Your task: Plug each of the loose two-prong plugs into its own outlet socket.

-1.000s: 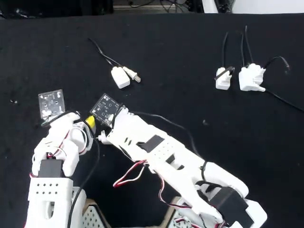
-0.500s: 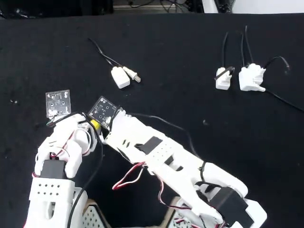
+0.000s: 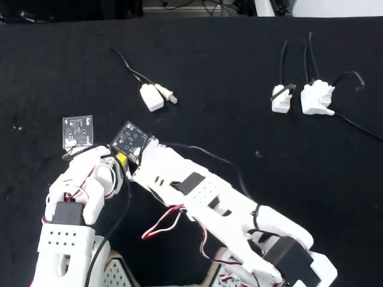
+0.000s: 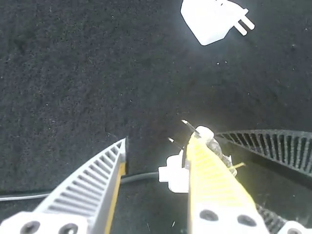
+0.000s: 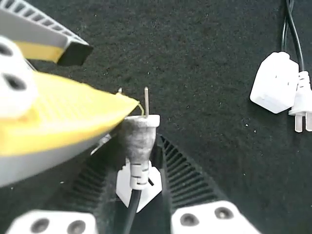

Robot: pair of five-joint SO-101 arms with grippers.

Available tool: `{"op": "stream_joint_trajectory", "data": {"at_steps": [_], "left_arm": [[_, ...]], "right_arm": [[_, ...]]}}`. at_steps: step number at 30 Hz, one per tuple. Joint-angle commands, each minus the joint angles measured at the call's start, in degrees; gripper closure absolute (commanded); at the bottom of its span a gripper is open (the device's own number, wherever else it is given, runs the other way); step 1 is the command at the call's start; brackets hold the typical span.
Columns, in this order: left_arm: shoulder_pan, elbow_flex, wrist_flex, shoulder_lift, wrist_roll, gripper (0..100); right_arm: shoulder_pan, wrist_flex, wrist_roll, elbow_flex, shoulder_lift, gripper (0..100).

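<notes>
Convergence, lower left: our left gripper (image 4: 157, 146), jaws apart, has slid beside the grey two-prong plug (image 5: 139, 132) our right gripper (image 5: 138, 146) clamps. Handover looks likely.

Worktop (image 4: 73, 73): black cloth, matt, rough nap. Plug (image 5: 139, 134): grey matt body, thin bare-metal prongs, smooth black cable (image 5: 130, 214). Socket block (image 5: 276, 82): smooth white plastic, slightly glossy. Left claw (image 4: 158, 140): ribbed plastic fingers.

White left arm (image 3: 72, 197) at 7 o'clock, yellow-lined left gripper (image 4: 158, 141) part open. White right arm (image 3: 203, 197) slants from 5 toward 10 o'clock, black-fingered right gripper (image 5: 139, 146) clamping grey two-prong plug (image 5: 139, 131).
</notes>
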Motion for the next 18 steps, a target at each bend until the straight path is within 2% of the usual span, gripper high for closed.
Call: {"op": "stream_joint_trajectory", "data": {"at_steps": [1, 7, 13, 18], "left_arm": [[0.40, -0.57, -0.44, -0.44, -0.88, 79], [0.31, -0.57, -0.44, -0.53, -0.88, 79], [0.31, -0.57, -0.44, -0.62, -0.88, 79], [0.31, -0.57, -0.35, -0.53, -0.88, 79]], "right_arm": [[-0.88, -1.14, -0.62, -0.40, -2.51, 98.8], [-0.62, -0.26, -4.66, 0.66, -6.29, 98.8], [-0.88, 0.53, -4.66, 5.14, -15.08, 98.8], [-0.88, 0.53, -4.66, 6.29, -16.92, 98.8]]}}
